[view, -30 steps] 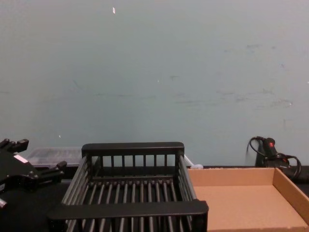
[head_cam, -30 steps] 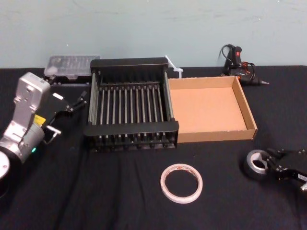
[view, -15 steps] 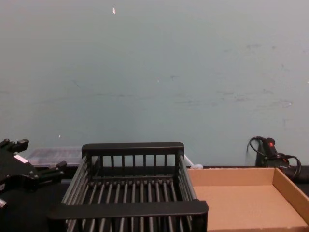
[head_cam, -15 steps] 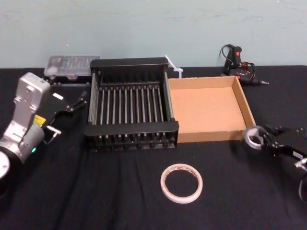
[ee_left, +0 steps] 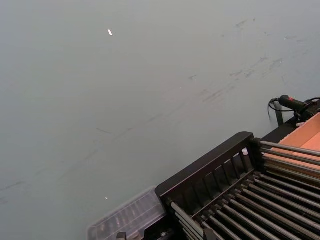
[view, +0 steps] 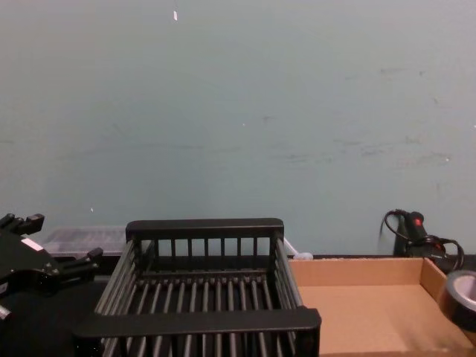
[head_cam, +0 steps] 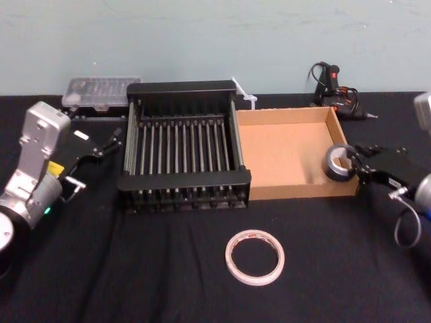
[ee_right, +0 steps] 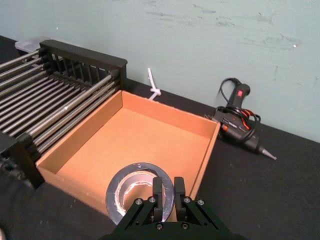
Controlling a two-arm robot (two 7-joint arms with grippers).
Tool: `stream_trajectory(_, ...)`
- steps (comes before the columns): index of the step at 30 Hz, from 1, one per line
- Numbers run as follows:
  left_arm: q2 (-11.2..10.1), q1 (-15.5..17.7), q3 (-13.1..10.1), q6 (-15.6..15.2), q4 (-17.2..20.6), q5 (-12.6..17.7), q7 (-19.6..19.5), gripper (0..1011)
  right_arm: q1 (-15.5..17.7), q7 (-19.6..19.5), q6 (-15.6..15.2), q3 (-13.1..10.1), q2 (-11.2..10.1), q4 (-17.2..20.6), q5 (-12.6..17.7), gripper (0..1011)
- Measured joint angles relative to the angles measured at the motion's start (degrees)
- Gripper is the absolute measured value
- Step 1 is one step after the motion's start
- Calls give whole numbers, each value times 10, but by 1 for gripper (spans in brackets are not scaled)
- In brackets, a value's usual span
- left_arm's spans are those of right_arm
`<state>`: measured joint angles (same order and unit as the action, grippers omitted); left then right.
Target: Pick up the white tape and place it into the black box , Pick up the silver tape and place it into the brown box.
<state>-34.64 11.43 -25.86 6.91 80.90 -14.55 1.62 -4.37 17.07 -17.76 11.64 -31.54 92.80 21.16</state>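
My right gripper is shut on the silver tape, held upright over the front right corner of the brown box. In the right wrist view its fingers pinch the wall of the silver tape above the brown box. The chest view has the silver tape at its right edge. The white tape lies flat on the black cloth in front of the boxes. The black box stands left of the brown box with nothing in it. My left gripper is parked left of it.
A glue gun lies behind the brown box at the back right. A clear plastic case sits behind the black box's left corner, and a small white plastic piece between the boxes at the back. The wall stands close behind.
My right gripper has lifted the silver tape off the cloth at the front right and carried it back and inward to the brown box's front right corner. The left arm has not moved.
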Motion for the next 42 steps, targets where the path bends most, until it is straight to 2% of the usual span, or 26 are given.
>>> stream_trajectory(11, 0, 0, 0, 0, 0, 0, 0, 1001, -64, 2, 2, 26, 39, -67, -27, 139)
stream_trajectory(15, 0, 0, 0, 0, 0, 0, 0, 1001, -73, 2, 5, 30, 47, -79, -33, 139)
stream_trajectory(31, 0, 0, 0, 0, 0, 0, 0, 1001, -69, 3, 5, 28, 43, -73, -31, 144)
stream_trajectory(33, 0, 0, 0, 0, 0, 0, 0, 1001, -69, 3, 4, 28, 43, -73, -31, 177)
stream_trajectory(34, 0, 0, 0, 0, 0, 0, 0, 1001, -69, 3, 4, 28, 43, -73, -31, 227)
stream_trajectory(35, 0, 0, 0, 0, 0, 0, 0, 1001, -69, 3, 4, 28, 43, -73, -31, 227)
stream_trajectory(37, 0, 0, 0, 0, 0, 0, 0, 1001, -69, 3, 4, 28, 43, -73, -31, 330)
stream_trajectory(40, 0, 0, 0, 0, 0, 0, 0, 1001, -69, 3, 4, 27, 43, -72, -30, 386)
stream_trajectory(41, 0, 0, 0, 0, 0, 0, 0, 1001, -68, 3, 4, 27, 43, -72, -30, 448)
stream_trajectory(42, 0, 0, 0, 0, 0, 0, 0, 1001, -68, 3, 4, 27, 43, -72, -30, 468)
